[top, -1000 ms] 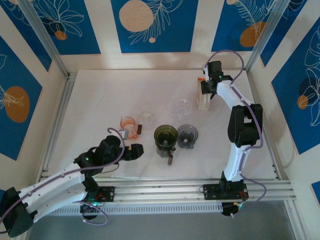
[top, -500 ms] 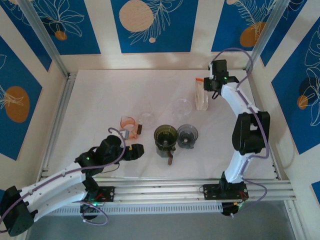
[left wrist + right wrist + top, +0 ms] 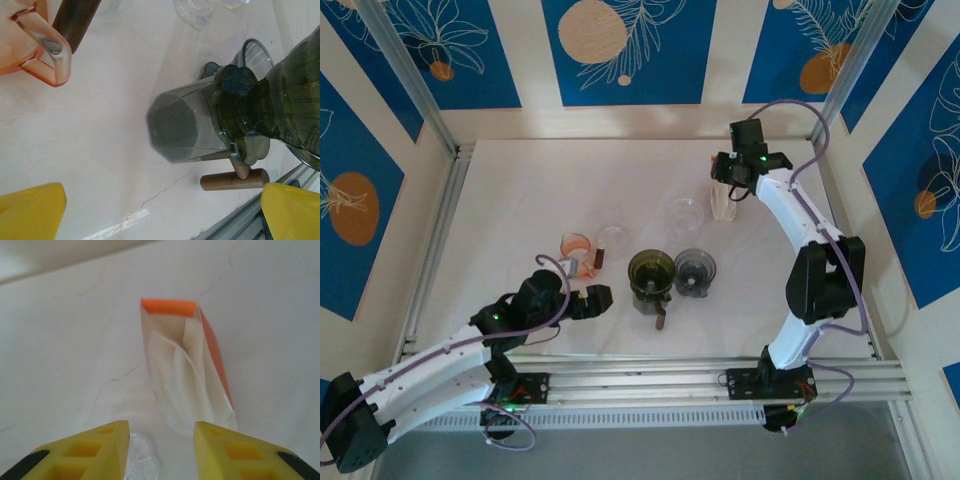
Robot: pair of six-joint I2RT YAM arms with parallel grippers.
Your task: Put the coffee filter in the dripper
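Obs: right pincer (image 3: 160,452) is spread with nothing between its fingers. It hangs over the holder (image 3: 168,306) on the worktop (image 3: 55,340).

Filter (image 3: 176,371) stands upright inside the holder, just ahead of this pincer and roughly in line with the gap between its fingers. Nothing touches it. Several white sheets look nested together; count cannot be told.

Left pincer (image 3: 160,215) is also spread and empty, low over the worktop. Dripper (image 3: 285,95) sits just ahead of it, off to its right, with a grey cup (image 3: 185,127) beside it. From the right pincer the dripper is well apart, back toward the arm bases.

Handling (judgement):
- Thin paper, next to no weight, soft. It should fold or crease under any firm squeeze, so a light pinch is enough
- Not slippery, but the nested sheets are likely to cling, so two may come up together
- The holder looks light as well and may tip or drag along if the paper binds against it

Where to hold (judgement): the free upper edge of the nearest sheet, where it shows in the open mouth, with one finger inside the fold and one outside. Keep clear of the orange rim and draw the sheet out along the line of the holder
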